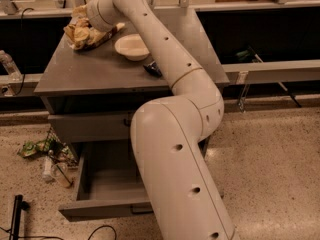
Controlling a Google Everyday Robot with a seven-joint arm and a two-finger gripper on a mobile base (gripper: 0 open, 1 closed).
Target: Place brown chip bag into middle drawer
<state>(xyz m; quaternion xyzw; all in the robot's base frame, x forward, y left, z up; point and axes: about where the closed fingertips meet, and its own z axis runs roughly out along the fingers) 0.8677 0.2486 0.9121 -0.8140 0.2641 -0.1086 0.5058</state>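
The brown chip bag (85, 35) lies crumpled at the back left corner of the grey cabinet top (75, 74), showing dark brown and tan-yellow. My gripper (83, 18) is at the end of the long white arm, right over the bag's far edge and touching or nearly touching it. The middle drawer (102, 181) is pulled open below, with its grey inner tray showing. My arm hides the drawer's right half and the right end of its front handle.
A white bowl (131, 47) sits to the right of the bag. A small black-and-blue packet (152, 68) lies beside my arm. A closed grey drawer front (87, 126) is above the open drawer. Litter and bottles (47, 159) lie on the floor at the left. A black cable (95, 231) runs by the drawer front.
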